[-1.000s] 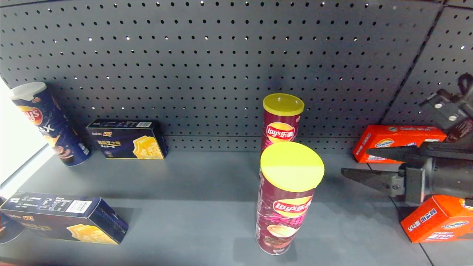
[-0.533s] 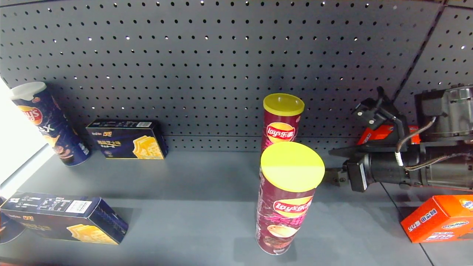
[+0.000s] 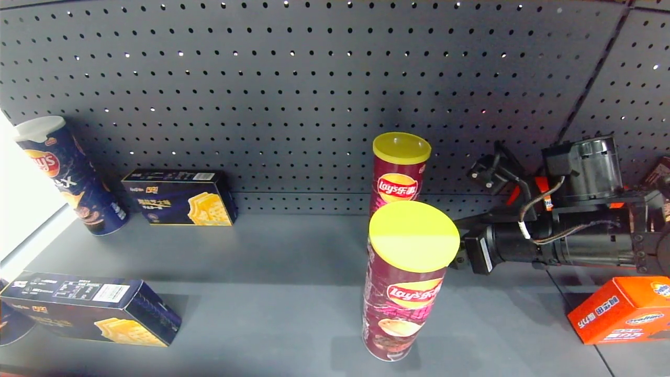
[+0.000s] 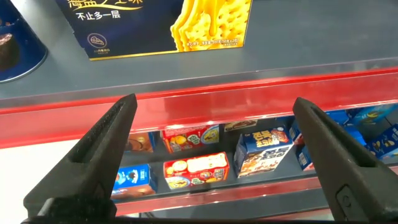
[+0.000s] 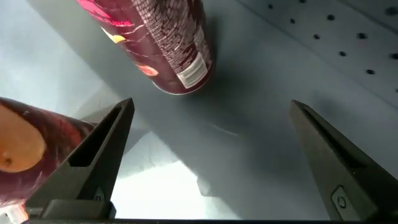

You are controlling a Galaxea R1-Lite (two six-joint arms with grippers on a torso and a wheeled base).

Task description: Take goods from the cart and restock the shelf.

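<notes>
Two maroon chip cans with yellow lids stand upright on the grey shelf (image 3: 261, 272); the front can (image 3: 405, 283) is near the shelf's front edge, the rear can (image 3: 400, 173) right behind it by the pegboard wall (image 3: 314, 78); in the head view the front lid overlaps the rear can's base; the right end effector (image 5: 211, 106) is spread wide and holds nothing, with one maroon can standing beyond its tips and the other close beside one finger; to the left stand a navy chip can (image 3: 68, 175) with a white lid, a navy cracker box (image 3: 180, 197) at the back and another navy cracker box (image 3: 91, 309) at the front; an orange box (image 3: 623, 309) lies at the right; the left end effector (image 4: 214, 98) is wide open and empty, at the shelf's red front strip (image 4: 217, 93), with lower shelves of packaged goods (image 4: 196, 171) beyond; since a second ago the right arm has come in from the right edge, and its fingertips are now hidden behind the front can's lid; both cans stay where they were.
</notes>
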